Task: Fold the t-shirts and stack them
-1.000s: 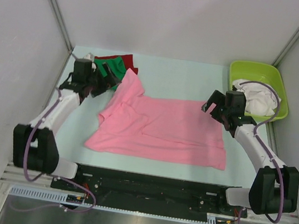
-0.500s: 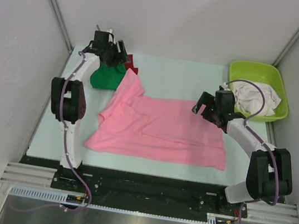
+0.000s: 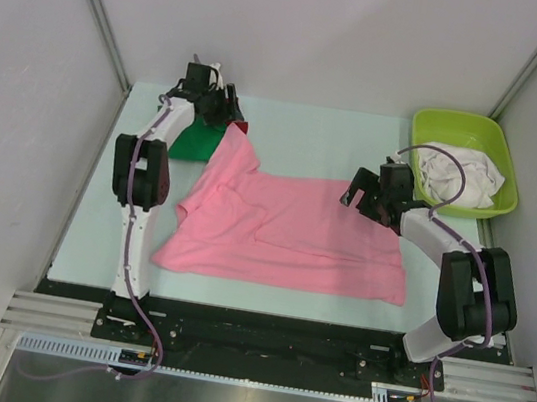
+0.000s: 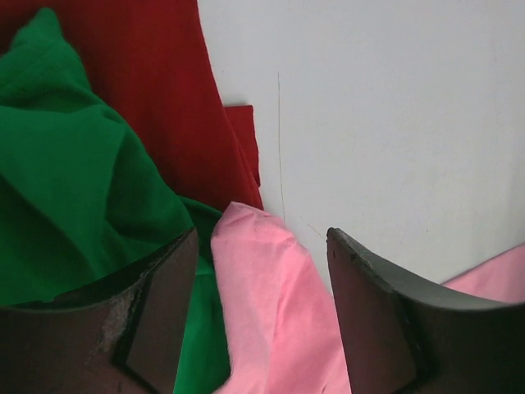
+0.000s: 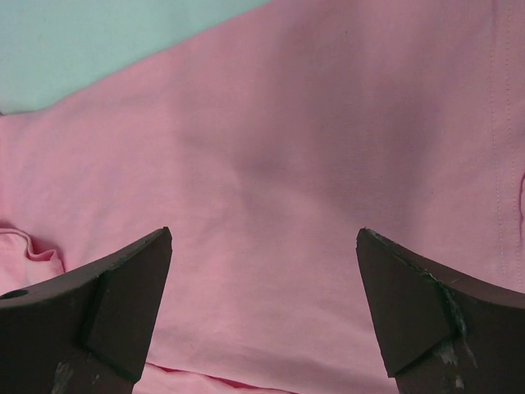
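L fingers (image 4: pixel 156 320) sat spread, straddling pink t-shirt (image 3: pixel 294 230) sleeve tip; R fingers (image 5: pixel 107 304) spread over its far-right corner.

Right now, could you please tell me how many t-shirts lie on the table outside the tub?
3: pink t-shirt spread mid-table; green t-shirt at the far-left corner; red t-shirt partly under it. Others may be hidden.
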Robot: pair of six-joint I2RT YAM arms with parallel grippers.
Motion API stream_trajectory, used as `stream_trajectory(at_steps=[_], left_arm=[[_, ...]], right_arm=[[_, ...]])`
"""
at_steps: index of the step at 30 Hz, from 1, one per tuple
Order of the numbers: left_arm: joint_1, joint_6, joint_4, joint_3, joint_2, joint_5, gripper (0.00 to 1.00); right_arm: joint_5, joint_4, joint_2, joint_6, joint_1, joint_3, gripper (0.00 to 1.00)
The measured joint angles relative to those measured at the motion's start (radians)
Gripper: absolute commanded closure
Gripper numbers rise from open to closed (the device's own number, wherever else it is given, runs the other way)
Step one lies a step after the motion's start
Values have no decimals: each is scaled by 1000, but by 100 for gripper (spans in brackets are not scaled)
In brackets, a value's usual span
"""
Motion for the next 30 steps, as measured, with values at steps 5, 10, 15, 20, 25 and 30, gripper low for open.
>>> stream_trajectory(at_steps=[5,10,15,20,25,30], left_arm=[[-21,19,0,5,40,5,40],[-29,34,2,5,45,5,48],[-30,37,20,-3,45,4,70],[-30,36,28,-21,45,4,83],[-29,37,32,-30,45,4,100],[-28,33,43,-33,44,10,100]], right_arm=[[0,1,3,-1,-1,0,0],[0,1,3,-4,-4,0,0],[-1,1,3,-6,-16,-2,0],[3,10,3,14,-45,-5,2],[-7,57,16,60,-125,-5,4],[5,76,59,90,-194,15,6]])
